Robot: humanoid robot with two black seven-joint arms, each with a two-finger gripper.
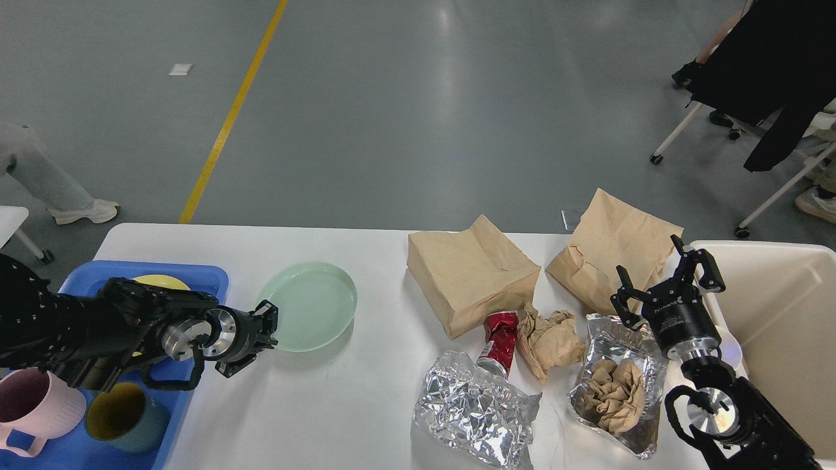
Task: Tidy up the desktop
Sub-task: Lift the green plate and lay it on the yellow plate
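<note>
The white desktop holds a pale green plate left of centre. My left gripper is at the plate's left rim, its dark fingers closed over the rim. Two brown paper bags, a crushed red can, a crumpled brown paper and two pieces of foil lie on the right half. My right gripper is open and empty, between the right bag and the foil holding crumpled paper.
A blue tray at the left edge holds a yellow plate, a pink mug and a teal cup. A cream bin stands at the right edge. People and chairs are on the floor beyond.
</note>
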